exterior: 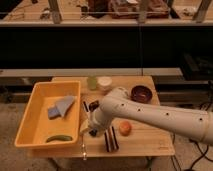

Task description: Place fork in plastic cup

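Note:
The fork [83, 146] is a thin pale strip lying near the table's front edge, just right of the yellow bin. My gripper [92, 124] hangs low over the table at the fork's upper end, beside the bin's right wall, and its pale yellow fingertip shows. Whether it touches the fork cannot be made out. The plastic cup [91, 82], a pale yellow-green tumbler, stands upright at the back of the table, well behind the gripper.
A yellow bin [30, 120] holding a grey-blue cloth and a green item fills the table's left side. A white tub [104, 83] stands beside the cup and a dark red bowl [141, 93] at back right. An orange ball [125, 128] and a dark striped object [110, 139] lie right of the gripper.

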